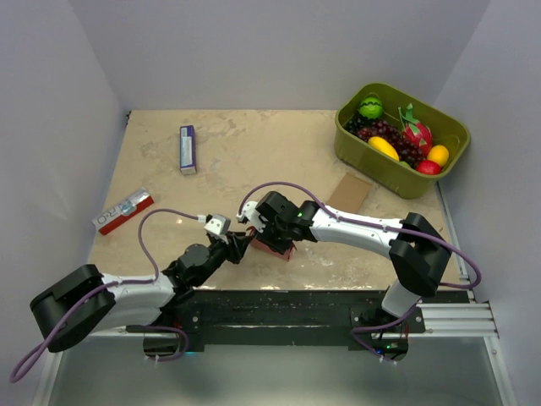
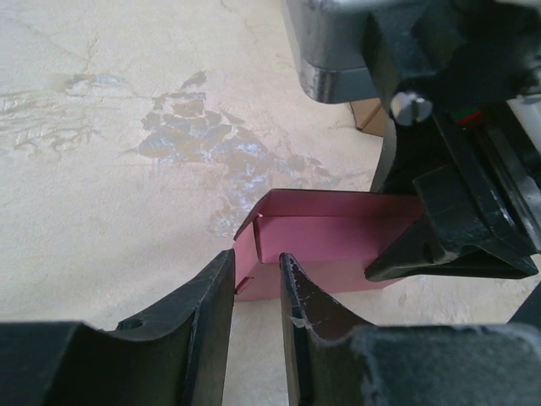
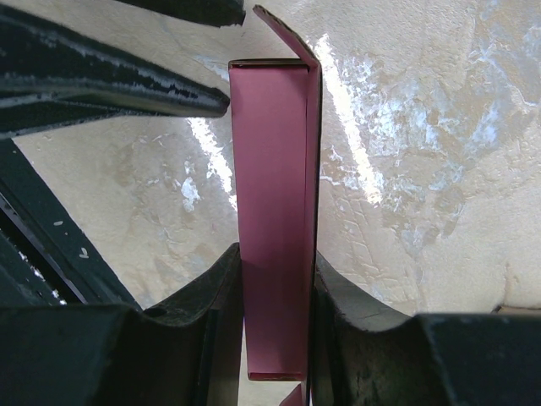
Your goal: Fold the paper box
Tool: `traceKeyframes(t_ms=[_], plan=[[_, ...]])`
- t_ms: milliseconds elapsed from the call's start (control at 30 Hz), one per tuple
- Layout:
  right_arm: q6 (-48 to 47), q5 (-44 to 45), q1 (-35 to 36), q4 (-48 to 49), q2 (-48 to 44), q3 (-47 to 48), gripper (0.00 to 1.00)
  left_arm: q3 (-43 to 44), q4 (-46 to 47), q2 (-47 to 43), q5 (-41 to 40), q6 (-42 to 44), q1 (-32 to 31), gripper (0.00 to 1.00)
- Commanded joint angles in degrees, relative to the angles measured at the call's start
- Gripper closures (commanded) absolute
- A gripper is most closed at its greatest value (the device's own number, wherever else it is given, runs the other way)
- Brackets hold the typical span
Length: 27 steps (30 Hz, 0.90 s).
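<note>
Table (image 1: 254, 144): arms (image 1: 355, 224) inward; R gripper (image 3: 277, 271) clamps paper box (image 3: 270, 152), L gripper (image 2: 256, 279) maybe.

Bright; sharp (patchy glare)

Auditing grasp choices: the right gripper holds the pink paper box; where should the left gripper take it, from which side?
The end flap of the paper box, end-on from the robot's left, left gripper fingers either side of the thin card: it juts free past the right gripper clamping the body.
</note>
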Motion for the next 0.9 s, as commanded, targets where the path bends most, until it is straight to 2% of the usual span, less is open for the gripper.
traceKeyframes(t_ms=[0,467,867], plan=[[0.01,1.08,-0.55,-0.13,0.27,0.42,0.92,-7.42,4.65,0.74,0.88,2.44,1.28,0.69],[-0.08,1.08,-0.46,-0.13,0.54,0.42,0.92,-6.28,8.35,3.29,4.66,2.96,2.07,0.73],[-0.08,1.08,-0.55,-0.13,0.62,0.42,0.93,-5.49,9.67,3.55,9.49,4.02,5.67,0.75]])
